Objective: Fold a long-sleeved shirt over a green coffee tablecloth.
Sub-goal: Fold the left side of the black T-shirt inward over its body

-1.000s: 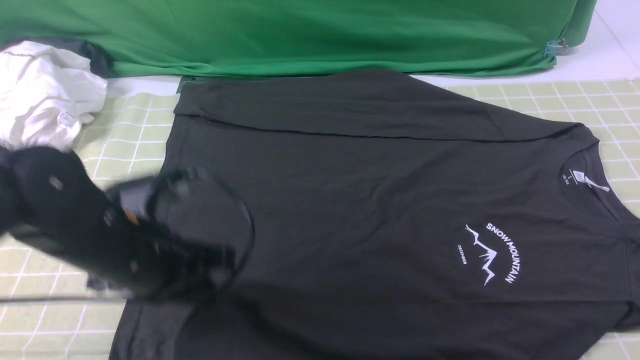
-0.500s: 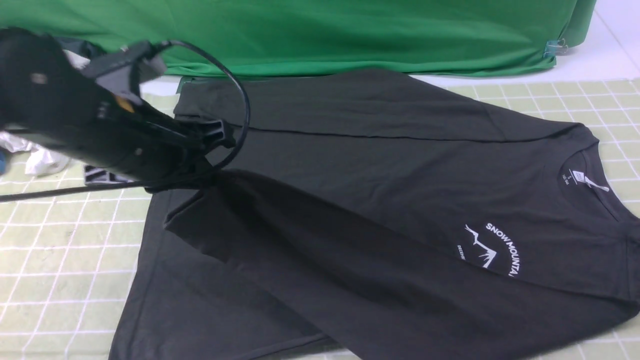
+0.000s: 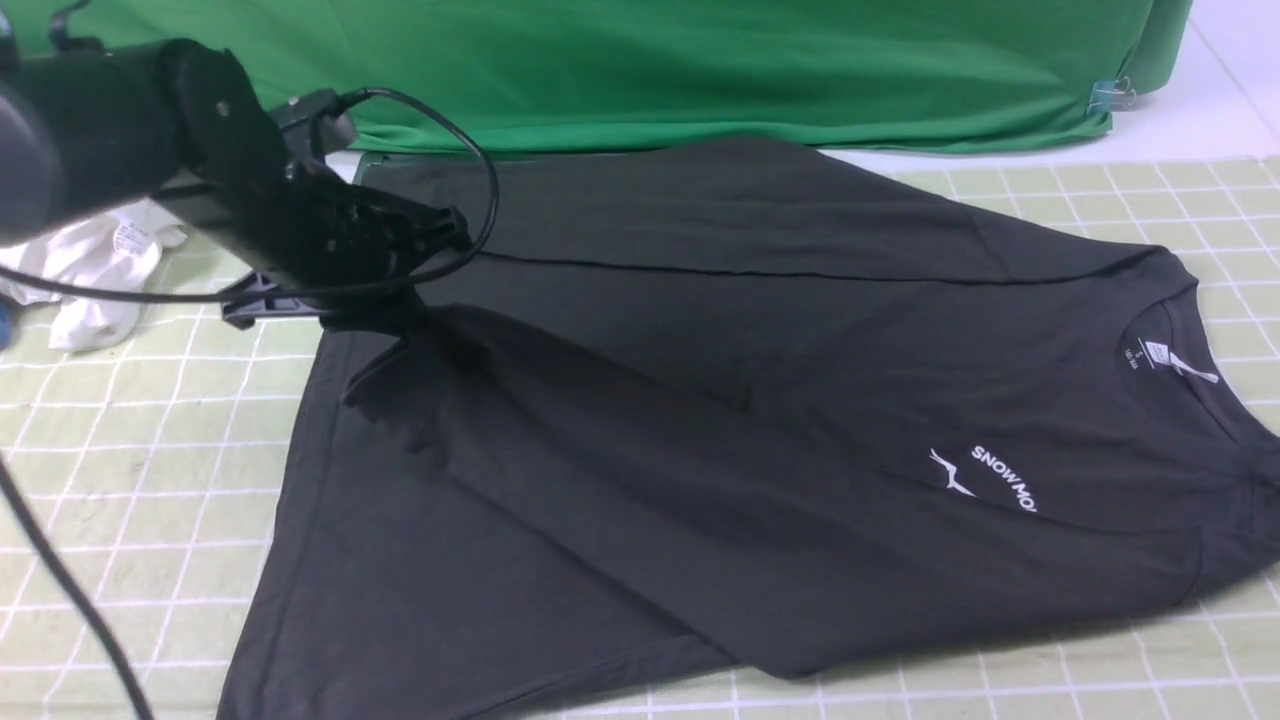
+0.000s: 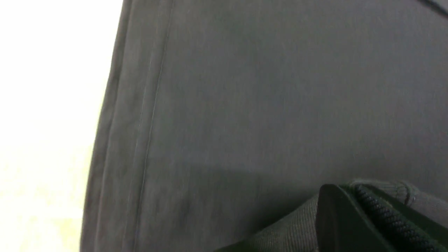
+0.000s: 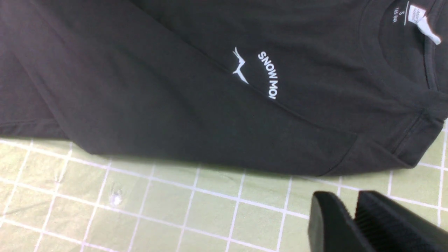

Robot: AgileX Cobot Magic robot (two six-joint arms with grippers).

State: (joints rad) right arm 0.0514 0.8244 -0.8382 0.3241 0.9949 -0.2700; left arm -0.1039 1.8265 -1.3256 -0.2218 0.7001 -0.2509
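On the green coffee tablecloth (image 3: 130, 470): your long-sleeved shirt (image 3: 760, 330) lies spread out, collar toward the robot's right and hem toward its left.
Sleeve: one sleeve (image 3: 650, 480) crosses the body diagonally and hides part of the white print (image 3: 1005, 478), so you read only "SNOW MO".
Neck label (image 3: 1158, 353): white, inside the collar.
Left gripper (image 4: 346, 196): pressed together on that sleeve's ribbed cuff (image 4: 290, 231), over the shirt's far left part.
Right gripper (image 5: 350, 201): over bare tablecloth, near the shirt's front edge, holding nothing. You cannot tell whether its fingers are spread.
Behind: plain deep-green fabric (image 3: 640, 70), with a crumpled white garment (image 3: 100, 260) at far left.
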